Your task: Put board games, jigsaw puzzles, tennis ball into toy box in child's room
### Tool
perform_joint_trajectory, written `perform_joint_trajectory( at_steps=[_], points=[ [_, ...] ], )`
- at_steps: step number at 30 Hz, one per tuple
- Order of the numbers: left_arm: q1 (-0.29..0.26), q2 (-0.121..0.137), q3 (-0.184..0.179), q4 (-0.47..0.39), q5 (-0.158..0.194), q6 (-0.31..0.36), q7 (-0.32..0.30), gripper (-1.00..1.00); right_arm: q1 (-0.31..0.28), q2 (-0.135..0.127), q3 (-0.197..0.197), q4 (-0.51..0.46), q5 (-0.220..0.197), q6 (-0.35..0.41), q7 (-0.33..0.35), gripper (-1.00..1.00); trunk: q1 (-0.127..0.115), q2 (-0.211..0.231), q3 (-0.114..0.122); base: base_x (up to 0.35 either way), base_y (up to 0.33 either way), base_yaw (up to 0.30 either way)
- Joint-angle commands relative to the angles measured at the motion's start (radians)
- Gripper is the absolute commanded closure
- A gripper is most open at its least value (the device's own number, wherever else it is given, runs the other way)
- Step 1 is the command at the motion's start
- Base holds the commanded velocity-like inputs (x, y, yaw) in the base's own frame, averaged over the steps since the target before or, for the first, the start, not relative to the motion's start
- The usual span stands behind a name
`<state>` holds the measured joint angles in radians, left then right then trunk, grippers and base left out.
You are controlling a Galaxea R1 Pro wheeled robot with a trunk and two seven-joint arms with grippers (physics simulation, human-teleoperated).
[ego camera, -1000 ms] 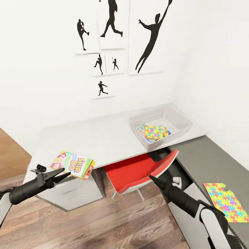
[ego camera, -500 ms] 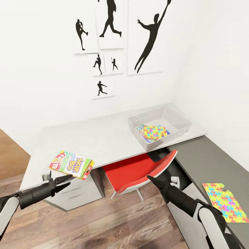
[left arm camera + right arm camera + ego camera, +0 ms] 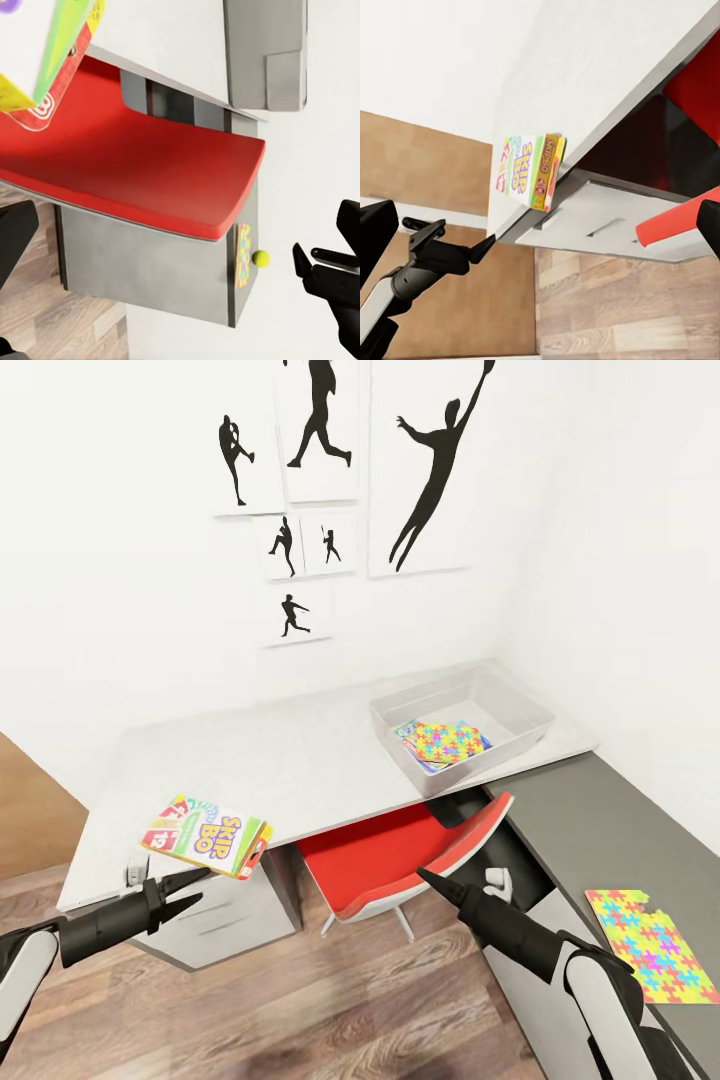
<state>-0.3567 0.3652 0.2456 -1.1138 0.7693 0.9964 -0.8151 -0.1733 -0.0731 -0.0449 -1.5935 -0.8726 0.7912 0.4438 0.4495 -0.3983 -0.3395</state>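
The Skip-Bo board game (image 3: 207,835) lies on the front left corner of the table (image 3: 300,760), overhanging the edge. My left gripper (image 3: 190,886) hangs open just below and in front of it, holding nothing. In the toy box (image 3: 520,712) at the table's right end a jigsaw puzzle (image 3: 450,741) lies on top of other flat things. A second puzzle (image 3: 652,945) rests on the lower dark grey section. The tennis ball (image 3: 260,258) sits beside it. My right gripper (image 3: 425,877) is open and empty, in front of the red chair.
A red-and-white swivel chair (image 3: 400,855) is tucked under the table between my arms. White drawers (image 3: 225,915) stand under the table's left end. Silhouette pictures (image 3: 330,480) hang on the white wall, and the wood-plank floor (image 3: 330,1000) lies below.
My left gripper is still just below the Skip-Bo box, which stays on the table corner. The right gripper has edged slightly left.
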Motion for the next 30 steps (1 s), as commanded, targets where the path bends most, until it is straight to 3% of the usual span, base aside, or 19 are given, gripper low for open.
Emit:
perform_joint_trajectory(
  at_steps=[1,11,17,21,27,30],
  points=[
    [-0.001,0.0,0.001,0.0,-0.002,0.004,-0.005,-1.0,-0.001,0.0,-0.001,0.0,0.0,0.006,0.003,-1.0,0.001,-0.002,-0.002,0.0,0.0,0.0],
    [-0.002,0.002,0.007,0.0,-0.004,0.003,0.0,-1.0,0.0,-0.002,-0.003,0.0,0.0,0.004,0.004,-1.0,0.001,-0.002,-0.002,0.0,0.0,0.0],
    [-0.002,0.003,0.009,0.002,-0.005,0.001,0.003,-1.0,0.001,-0.005,-0.01,0.0,0.0,0.006,0.024,-1.0,0.024,-0.044,-0.02,0.0,0.0,0.0],
    [-0.002,0.003,0.011,0.002,-0.005,0.001,0.003,-1.0,0.002,-0.011,-0.012,0.0,0.0,0.009,0.13,-1.0,0.039,-0.072,-0.033,0.0,0.0,0.0],
    [-0.002,0.001,0.012,0.002,-0.005,-0.001,0.005,-1.0,0.002,-0.077,-0.023,0.0,0.0,0.057,0.418,-1.0,0.062,-0.114,-0.052,0.0,0.0,0.0],
    [-0.002,0.0,0.012,0.002,-0.005,-0.001,0.005,-1.0,0.007,-0.089,-0.06,0.0,-0.002,0.076,0.463,-1.0,0.073,-0.135,-0.061,0.0,0.0,0.0]
  ],
)
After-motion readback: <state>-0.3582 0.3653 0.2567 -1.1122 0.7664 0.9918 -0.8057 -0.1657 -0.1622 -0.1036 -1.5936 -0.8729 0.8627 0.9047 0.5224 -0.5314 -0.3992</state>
